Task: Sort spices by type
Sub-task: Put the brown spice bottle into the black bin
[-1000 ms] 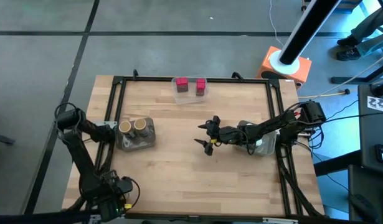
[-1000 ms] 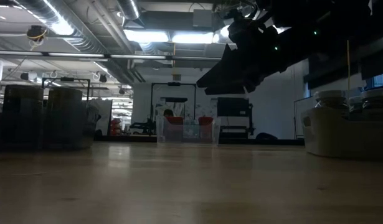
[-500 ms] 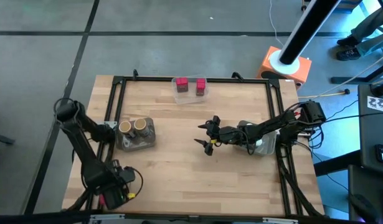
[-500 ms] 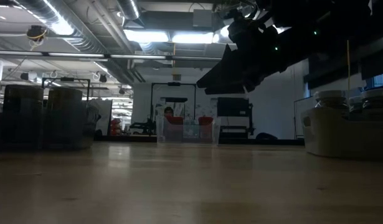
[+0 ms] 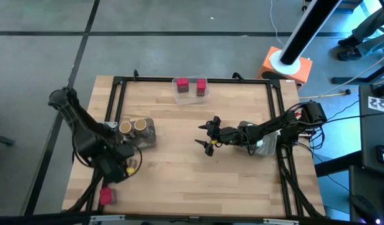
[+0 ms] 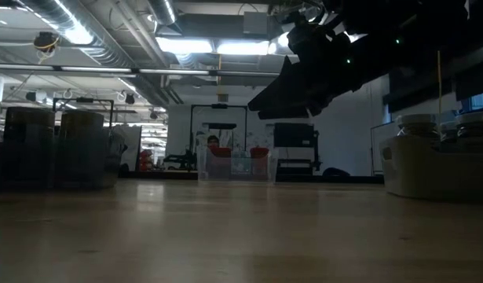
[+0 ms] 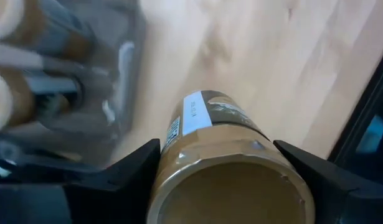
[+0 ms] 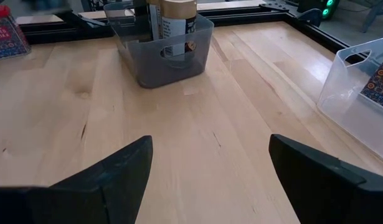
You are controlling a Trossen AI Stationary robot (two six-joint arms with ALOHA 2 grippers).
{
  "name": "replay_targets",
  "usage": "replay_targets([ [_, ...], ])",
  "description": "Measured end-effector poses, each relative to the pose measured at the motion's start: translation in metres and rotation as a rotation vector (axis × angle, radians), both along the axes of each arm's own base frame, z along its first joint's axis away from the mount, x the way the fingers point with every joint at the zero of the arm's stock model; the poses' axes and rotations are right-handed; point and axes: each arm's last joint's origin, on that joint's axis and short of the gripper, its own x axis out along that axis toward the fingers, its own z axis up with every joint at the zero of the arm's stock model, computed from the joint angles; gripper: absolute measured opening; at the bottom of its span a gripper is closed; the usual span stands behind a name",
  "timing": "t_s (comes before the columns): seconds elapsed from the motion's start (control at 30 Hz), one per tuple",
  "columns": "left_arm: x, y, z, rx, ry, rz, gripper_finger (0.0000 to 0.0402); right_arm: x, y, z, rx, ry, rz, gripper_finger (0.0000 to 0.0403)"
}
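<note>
My left gripper (image 5: 125, 165) is shut on a tan-brown cylinder (image 7: 223, 163) just near of the grey bin (image 5: 137, 134), which holds two tan cylinders (image 5: 133, 127). A red block (image 5: 106, 195) lies on the table by the near-left corner. Two more red blocks (image 5: 192, 85) sit in the clear tray (image 5: 192, 95) at the far edge. My right gripper (image 5: 208, 135) hangs open over mid-table, touching nothing; it shows dark in the low view (image 6: 304, 71). Clear white-capped jars (image 6: 418, 124) stand in a bin (image 5: 261, 145) under the right arm. My left gripper pinches the tan-brown cylinder between its two fingers (image 7: 132, 171), one on each side of the body near its round top end (image 7: 231, 190). The fingers lie along it, with the top toward the wrist. Its labelled far end (image 7: 200, 112) points down at the wood beside the grey bin.
A black frame rail (image 5: 113, 106) runs along the table's edges. Bare wood lies between the grey bin and my right gripper and along the near edge. In the right wrist view the grey bin (image 8: 163, 50) stands ahead and the clear tray (image 8: 356, 93) to one side.
My left arm has swung from the table's near-left corner toward the far edge, bringing its gripper and the cylinder up beside the grey bin. The red block near that corner has come into view as the arm moved off it. The right arm has kept still.
</note>
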Motion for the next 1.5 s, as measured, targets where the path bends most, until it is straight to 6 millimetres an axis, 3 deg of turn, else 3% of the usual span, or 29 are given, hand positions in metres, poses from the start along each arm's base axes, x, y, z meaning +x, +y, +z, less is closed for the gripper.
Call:
replay_targets([
  [0.23,-0.010,0.040,0.023,0.020,-0.135,0.064,0.0263,0.000,0.000,0.000,0.000,-0.001,0.000,0.0321],
  [0.5,-0.019,0.069,0.026,0.135,-0.051,0.143,0.0263,0.000,0.000,0.000,0.000,-0.001,0.000,0.0321],
  [0.67,-0.015,0.078,0.025,0.164,-0.023,0.161,0.0264,0.000,0.000,0.000,0.001,0.000,0.000,0.0321],
  [0.97,-0.010,0.090,0.005,0.221,0.071,0.157,0.0264,0.000,0.000,0.000,0.001,0.000,-0.001,0.0321],
  [1.5,-0.003,0.093,0.002,0.151,0.085,0.113,0.0264,0.000,0.000,0.000,0.000,0.001,0.000,0.0321],
])
